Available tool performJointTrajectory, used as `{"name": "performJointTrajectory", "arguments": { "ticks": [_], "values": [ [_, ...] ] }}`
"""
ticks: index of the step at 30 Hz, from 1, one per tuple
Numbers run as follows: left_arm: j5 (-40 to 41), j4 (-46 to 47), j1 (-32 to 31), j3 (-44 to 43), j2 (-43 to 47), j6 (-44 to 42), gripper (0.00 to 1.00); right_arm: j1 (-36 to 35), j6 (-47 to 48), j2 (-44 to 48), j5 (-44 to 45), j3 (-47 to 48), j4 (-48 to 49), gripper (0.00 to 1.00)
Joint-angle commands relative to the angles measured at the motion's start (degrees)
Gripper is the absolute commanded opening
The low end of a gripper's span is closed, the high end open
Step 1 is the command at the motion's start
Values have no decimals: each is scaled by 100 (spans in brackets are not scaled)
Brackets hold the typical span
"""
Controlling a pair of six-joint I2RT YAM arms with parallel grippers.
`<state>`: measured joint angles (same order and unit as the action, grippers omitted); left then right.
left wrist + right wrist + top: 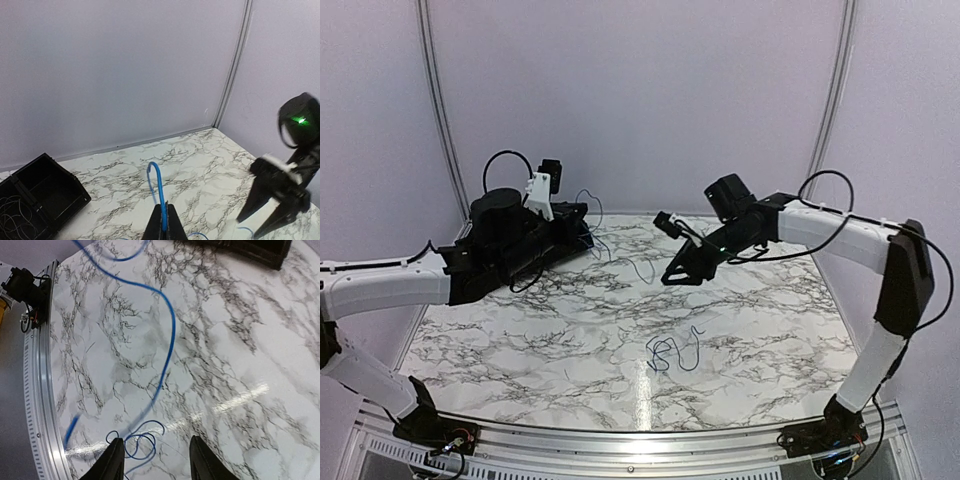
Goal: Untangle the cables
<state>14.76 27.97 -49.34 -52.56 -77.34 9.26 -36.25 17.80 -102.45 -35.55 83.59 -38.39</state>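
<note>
Over the far left of the table [500, 345], your left gripper [163, 226] is clamped on the blue cable [156, 182]; your right gripper [156, 460] stands open, empty. Draw the strand up slowly so it slips free of the tangled cables [672, 352] lying near the middle

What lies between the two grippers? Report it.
A slack stretch of the blue cable, pinched in the shut left gripper, droops over bare table short of the open right gripper. The top view shows it.
</note>
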Motion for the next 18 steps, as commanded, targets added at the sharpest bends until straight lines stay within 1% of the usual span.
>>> {"name": "performJointTrajectory", "arguments": {
  "ticks": [1, 4, 5, 7, 9, 11, 14, 15, 18],
  "values": [
    [-508, -1068, 388, -521, -383, 364, 0, 583, 473, 1209, 42, -621, 626, 45],
    [-425, -1387, 605, -1160, -728, 203, 0, 873, 569, 1701, -185, -1514, 1351, 44],
    [-418, -1526, 685, -1371, -877, 158, 0, 940, 761, 1919, -292, -1827, 1545, 43],
    [-395, -1893, 864, -1881, -1194, 65, 0, 1011, 1035, 2410, -432, -2655, 2333, 42],
    [-348, -2186, 1040, -2319, -1482, -89, 0, 1016, 1096, 2720, -428, -3151, 2963, 40],
    [-200, -2355, 1205, -2672, -1726, -196, 0, 1020, 1107, 2707, -481, -3107, 2947, 40],
    [-235, -2558, 1478, -3132, -2057, -314, 0, 1015, 1304, 2445, -467, -2766, 2483, 39],
    [-337, -2586, 1590, -3243, -2121, -335, 0, 1015, 1373, 2382, -391, -2720, 2422, 39],
    [-1006, -2765, 1943, -3647, -2295, -216, 0, 1015, 1355, 2471, -47, -2735, 2525, 39]
  ]
}}
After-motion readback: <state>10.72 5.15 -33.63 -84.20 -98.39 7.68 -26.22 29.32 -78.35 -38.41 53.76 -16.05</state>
